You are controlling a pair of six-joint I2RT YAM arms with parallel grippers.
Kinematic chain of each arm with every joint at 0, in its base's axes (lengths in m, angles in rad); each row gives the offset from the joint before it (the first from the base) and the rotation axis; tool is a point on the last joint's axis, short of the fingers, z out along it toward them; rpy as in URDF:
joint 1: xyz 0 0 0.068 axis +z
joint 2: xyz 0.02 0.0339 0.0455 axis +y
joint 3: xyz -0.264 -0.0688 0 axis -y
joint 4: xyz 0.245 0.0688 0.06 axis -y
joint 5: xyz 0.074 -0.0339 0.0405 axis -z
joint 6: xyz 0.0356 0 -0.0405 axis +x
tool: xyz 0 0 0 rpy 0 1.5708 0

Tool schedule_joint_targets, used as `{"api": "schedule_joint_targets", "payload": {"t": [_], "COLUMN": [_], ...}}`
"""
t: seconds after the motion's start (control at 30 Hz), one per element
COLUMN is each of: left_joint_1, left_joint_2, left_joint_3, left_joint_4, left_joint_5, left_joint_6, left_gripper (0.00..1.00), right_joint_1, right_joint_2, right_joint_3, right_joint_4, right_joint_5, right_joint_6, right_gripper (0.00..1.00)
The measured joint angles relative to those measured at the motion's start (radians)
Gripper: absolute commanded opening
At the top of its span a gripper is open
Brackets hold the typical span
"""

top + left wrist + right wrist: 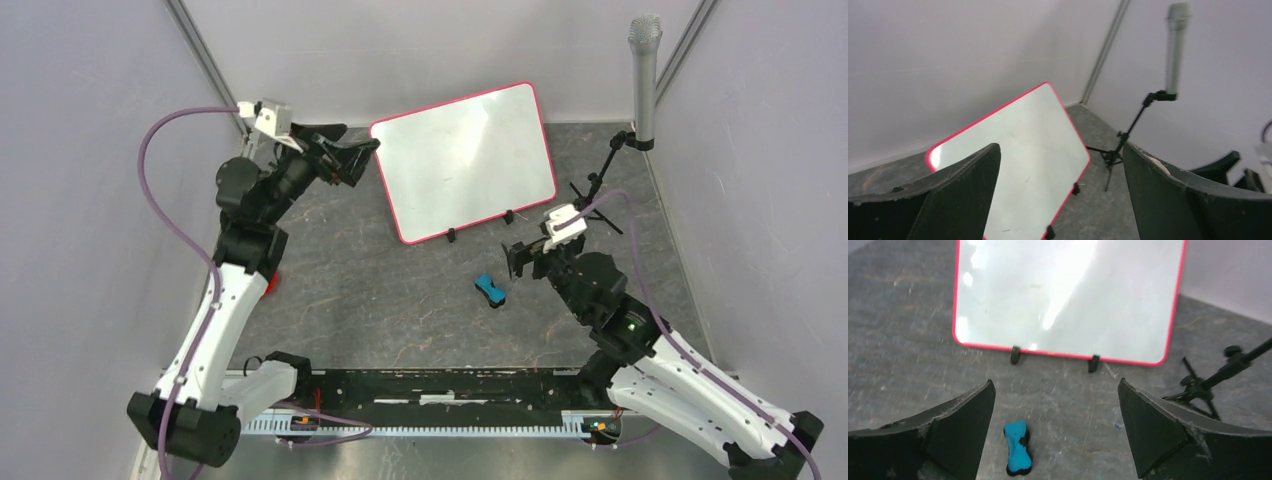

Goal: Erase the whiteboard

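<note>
Grey counter (380,300): your whiteboard (462,160) stands near the far edge, beyond the released right tool (519,259); the released left tool (365,162) sits higher.

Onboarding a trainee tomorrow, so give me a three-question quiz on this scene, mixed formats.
1. True or false: the whiteboard bears bold black handwriting.
2. Where is the eraser? A) on the whiteboard B) on the table, apart from the whiteboard C) under the whiteboard
3. Fill in: the left gripper and right gripper are both ____.
Key: 1 false; 2 B; 3 open.
</note>
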Motion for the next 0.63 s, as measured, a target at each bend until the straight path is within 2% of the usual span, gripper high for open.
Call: {"api": "schedule_joint_targets", "payload": {"t": [0.27,0.43,0.63], "left_joint_1": [-0.014,-0.015,-0.015], "left_joint_2": [-0.333,-0.473,-0.563], "left_joint_3": [-0.161,-0.15,-0.146], "left_joint_4": [0.063,-0.023,-0.1], "left_joint_5": [0.142,0.14,0.098], "left_joint_6": [-0.106,-0.066,0.001], "left_gripper": [1.0,1.0,1.0], "right_joint_1": [0.0,0.0,0.0], "right_joint_2": [-0.124,-0.147,-0.199], "right_joint_3": [0.017,0.032,0.033], "right_joint_4": [0.035,0.038,0.061], "right_joint_5": [0.085,0.108,0.131], "right_joint_6": [-0.079,-0.114,-0.118], "right_gripper": [0.98,0.98,0.98]}}
